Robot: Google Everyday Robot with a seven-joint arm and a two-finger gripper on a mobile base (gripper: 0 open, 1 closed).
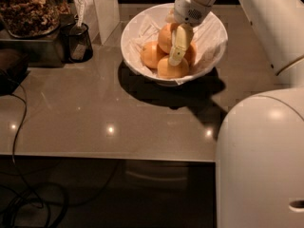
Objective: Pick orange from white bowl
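1. Fingers [179, 42]: one pale yellowish finger shows, slanting down and to the left across the fruit pile. The second is mostly hidden, but they are spread wide; I cannot tell whether they are pinching anything.
2. Gripper [175, 61]: inside the white bowl, low over the fruit, its tip on the seam between the fruits. Its white wrist housing sits above the bowl's far rim.
3. Orange [165, 36]: round, topmost of the pile, in the bowl's far half. It lies just left of the visible finger and touches it along one side.
4. Other fruits, three: one at the left [152, 55], one nearest the camera [171, 71], one at the right [192, 53], partly hidden by the finger. All lie packed together under the orange.
5. White bowl [126, 44]: wide, glossy, standing upright on the table, with crumpled white paper [209, 32] lining it.
6. Table [95, 103]: grey-brown and glossy, with a dark shadow cast in front of the bowl.
7. Dark mesh cup [78, 42]: left of the bowl, well apart from it.
8. Arm [268, 23]: white, coming in from the upper right.
9. Robot body [261, 165]: white, rounded, filling the lower right corner.
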